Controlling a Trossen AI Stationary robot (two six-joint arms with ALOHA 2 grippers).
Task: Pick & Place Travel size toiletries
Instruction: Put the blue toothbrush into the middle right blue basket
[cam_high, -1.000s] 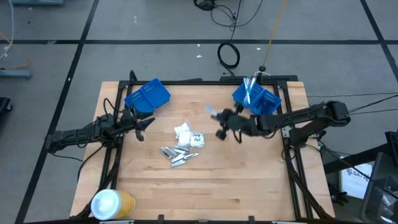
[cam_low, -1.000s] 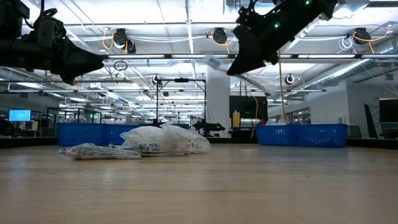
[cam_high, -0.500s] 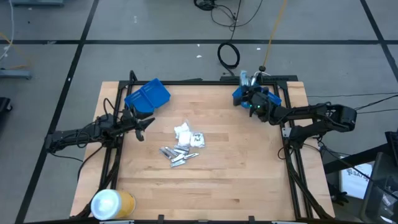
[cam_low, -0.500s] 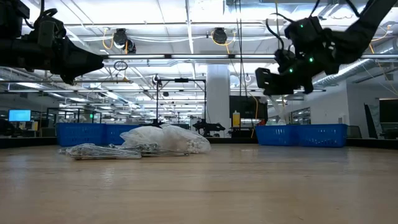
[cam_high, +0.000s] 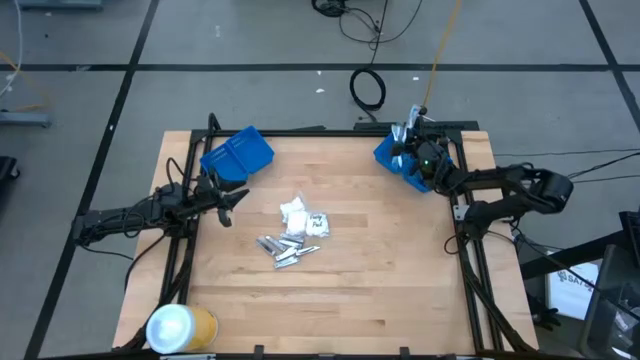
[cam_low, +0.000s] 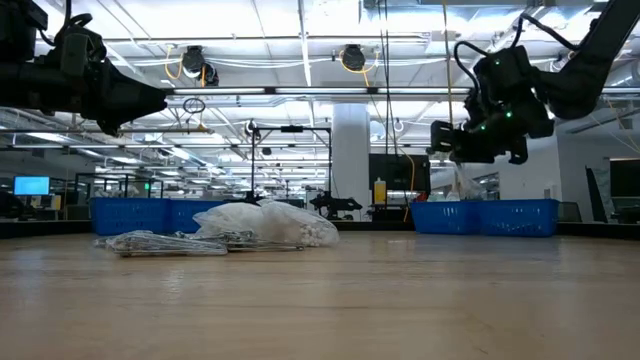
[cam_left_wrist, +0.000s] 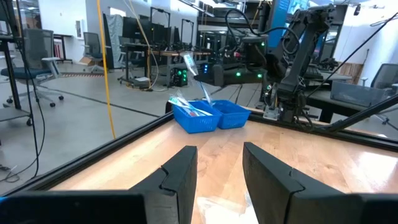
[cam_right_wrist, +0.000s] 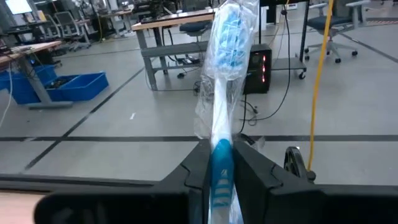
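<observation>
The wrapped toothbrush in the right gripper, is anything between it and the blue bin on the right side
Nothing visible blocks it. The right gripper is shut on the wrapped toothbrush and hangs over the right blue bin, above its rim in the low view. That bin already holds a few toothbrushes, which leave room.

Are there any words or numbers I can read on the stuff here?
No text reads clearly.
White packets: dark print on one, too small to read.
Box on the floor by the table: blue letters, too blurred to read.
Toothbrush in the right gripper: clear wrapper, no words visible.
Blue bins: no labels visible.
</observation>
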